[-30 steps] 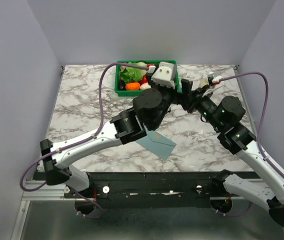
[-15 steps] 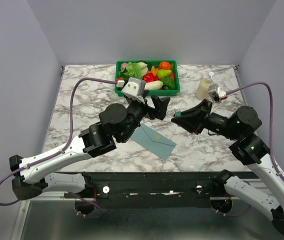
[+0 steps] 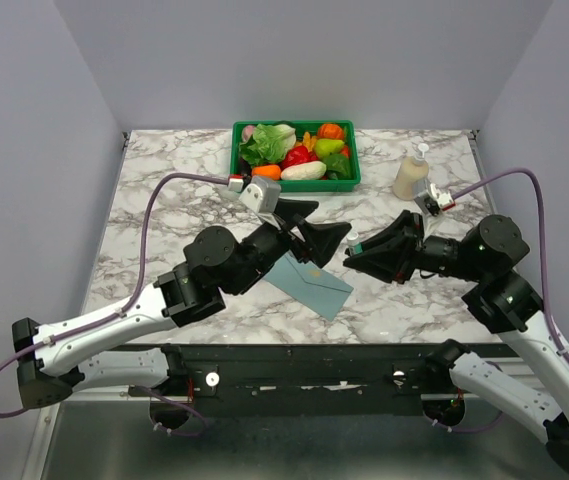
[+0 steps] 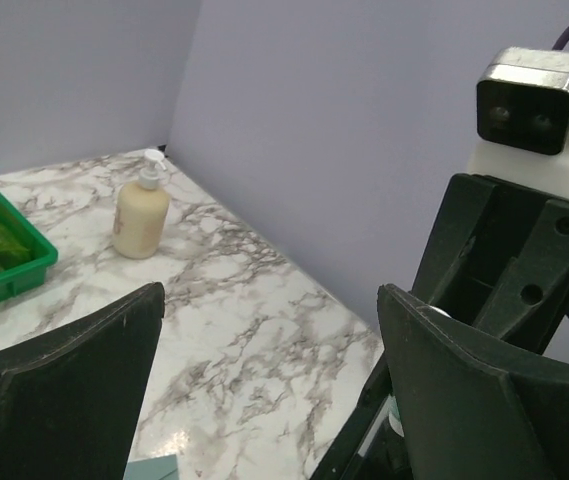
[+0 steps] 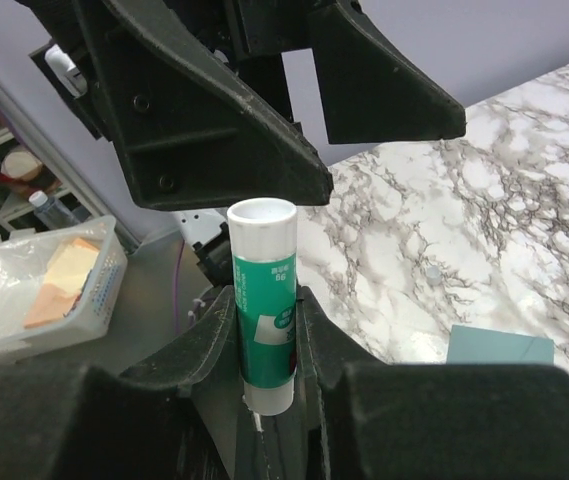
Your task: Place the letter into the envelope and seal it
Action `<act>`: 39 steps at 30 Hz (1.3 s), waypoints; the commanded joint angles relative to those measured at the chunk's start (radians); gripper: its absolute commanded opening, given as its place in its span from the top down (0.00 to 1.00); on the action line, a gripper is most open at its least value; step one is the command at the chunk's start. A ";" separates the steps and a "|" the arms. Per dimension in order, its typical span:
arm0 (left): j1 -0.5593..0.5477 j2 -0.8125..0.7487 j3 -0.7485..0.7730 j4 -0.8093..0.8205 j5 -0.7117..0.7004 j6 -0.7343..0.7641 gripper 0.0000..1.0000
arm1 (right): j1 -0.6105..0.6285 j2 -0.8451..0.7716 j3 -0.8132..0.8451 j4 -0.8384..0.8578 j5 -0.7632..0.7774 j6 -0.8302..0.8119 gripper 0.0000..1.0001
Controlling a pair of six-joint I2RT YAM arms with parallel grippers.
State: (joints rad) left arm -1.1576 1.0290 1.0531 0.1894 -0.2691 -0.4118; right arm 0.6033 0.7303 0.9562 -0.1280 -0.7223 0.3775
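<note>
Top external view. One flat teal paper envelope (image 3: pixel 319 290) lies on the marbled tabletop (image 3: pixel 164 200). No cream letter shows, so it is judged to be inside, and sealing is the step in hand. Above the envelope's far edge the left tool (image 3: pixel 332 217) hangs spread and empty. Above its right corner the right tool (image 3: pixel 352 250) pinches one green-and-white glue stick (image 5: pixel 262 300). The next move calls for gripping the stick's upper end with the left tool. Beyond the envelope stand one green plastic basket (image 3: pixel 236 165) of vegetables and one cream pump bottle (image 3: pixel 409 178).

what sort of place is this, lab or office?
Probably a lab test cell: plain lavender walls box in a marble-look table, and a green bin of toy-looking produce sits at the back.
</note>
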 commanded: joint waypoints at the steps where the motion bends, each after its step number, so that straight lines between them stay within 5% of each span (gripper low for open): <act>1: -0.004 -0.050 -0.034 0.108 0.039 -0.070 0.04 | 0.004 -0.002 0.003 -0.024 -0.034 0.005 0.99; 9: -0.005 -0.030 -0.018 0.142 0.160 -0.113 0.04 | 0.004 0.003 -0.005 -0.025 -0.051 0.009 0.99; 22: -0.005 0.043 -0.038 0.211 0.269 -0.185 0.31 | 0.004 0.000 0.007 -0.024 -0.046 0.012 0.99; 25: -0.005 0.043 -0.041 0.219 0.268 -0.186 0.43 | 0.004 0.000 0.007 -0.024 -0.046 0.011 0.99; 29: -0.005 0.043 -0.039 0.220 0.268 -0.191 0.76 | 0.004 -0.002 0.004 -0.024 -0.043 0.012 0.99; 31: -0.005 0.048 -0.038 0.223 0.304 -0.196 0.81 | 0.004 -0.002 0.004 -0.024 -0.037 0.011 0.99; 34: -0.004 0.055 -0.038 0.226 0.326 -0.205 0.75 | 0.004 -0.003 0.004 -0.024 -0.035 0.011 0.99; 35: -0.005 0.055 -0.039 0.226 0.327 -0.206 0.52 | 0.004 -0.003 0.007 -0.024 -0.035 0.009 0.99; 39: -0.005 0.059 -0.045 0.235 0.332 -0.211 0.36 | 0.006 -0.003 0.007 -0.024 -0.035 0.011 0.99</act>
State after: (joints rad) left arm -1.1587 1.0801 1.0225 0.4046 0.0193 -0.6132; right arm 0.6029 0.7338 0.9550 -0.1524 -0.7536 0.3782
